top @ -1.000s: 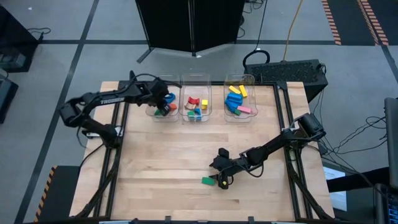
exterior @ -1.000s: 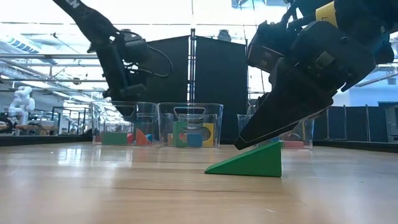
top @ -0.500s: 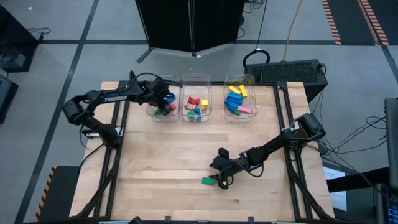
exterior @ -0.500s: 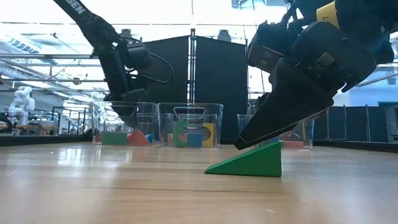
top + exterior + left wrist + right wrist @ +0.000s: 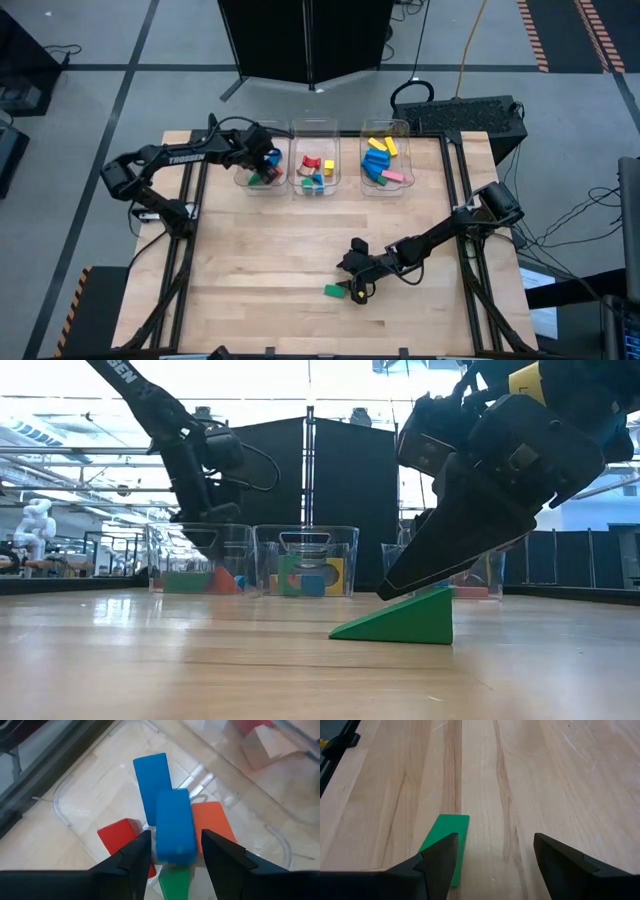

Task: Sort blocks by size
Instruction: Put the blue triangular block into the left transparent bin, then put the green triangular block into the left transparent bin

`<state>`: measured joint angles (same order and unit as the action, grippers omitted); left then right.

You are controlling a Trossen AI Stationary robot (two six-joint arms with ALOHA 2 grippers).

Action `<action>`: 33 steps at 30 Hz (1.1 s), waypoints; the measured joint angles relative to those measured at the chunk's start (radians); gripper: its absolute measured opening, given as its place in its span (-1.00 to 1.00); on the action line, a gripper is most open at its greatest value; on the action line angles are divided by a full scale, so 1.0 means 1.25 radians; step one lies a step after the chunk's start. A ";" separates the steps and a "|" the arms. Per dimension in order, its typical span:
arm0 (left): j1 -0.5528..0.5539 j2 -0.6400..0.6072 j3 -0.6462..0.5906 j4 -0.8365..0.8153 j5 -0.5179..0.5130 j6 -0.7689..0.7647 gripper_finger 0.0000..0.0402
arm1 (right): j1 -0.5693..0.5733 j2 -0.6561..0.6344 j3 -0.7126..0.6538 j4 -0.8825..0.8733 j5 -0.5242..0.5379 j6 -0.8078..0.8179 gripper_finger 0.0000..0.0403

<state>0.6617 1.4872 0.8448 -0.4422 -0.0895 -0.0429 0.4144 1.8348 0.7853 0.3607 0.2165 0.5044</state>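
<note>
Blue block [image 5: 174,824]: between the left tool's [image 5: 172,851] parted fingers — tilted over another blue block [image 5: 151,782], an orange block [image 5: 212,822] and a red block [image 5: 120,834] in the clear bin [image 5: 254,170].
Left tool: over that bin; grip on the block cannot be told.
Green wedge [image 5: 446,842]: on the desk [image 5: 270,260], just ahead of the right tool [image 5: 492,857].
Right tool: fingers wide apart — empty, low over the desk.

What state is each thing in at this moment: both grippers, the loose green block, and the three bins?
Left gripper: open, over the left bin, a blue block between its fingers.
Right gripper: open, low over the table beside the green wedge.
Green wedge: flat on the table, ungripped.
Left bin: holds blocks.
Middle bin: holds blocks.
Right bin: holds blocks.
</note>
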 joint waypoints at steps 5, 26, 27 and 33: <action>0.000 0.000 0.000 0.012 0.000 0.000 -0.05 | 0.000 0.000 0.000 0.000 0.000 0.000 0.24; -0.062 -0.134 0.060 -0.113 -0.036 -0.059 0.00 | 0.021 -0.007 0.000 0.079 0.001 -0.042 0.24; -0.076 -0.155 0.060 -0.114 -0.037 -0.059 0.00 | 0.032 -0.012 0.001 0.103 -0.002 -0.064 0.24; -0.206 -0.265 0.060 -0.118 -0.037 -0.064 0.00 | 0.078 -0.034 0.001 0.107 0.050 -0.101 0.24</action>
<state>0.4036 1.1559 0.9203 -0.5899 -0.1352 -0.1228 0.5114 1.7927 0.7864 0.4939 0.2788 0.3786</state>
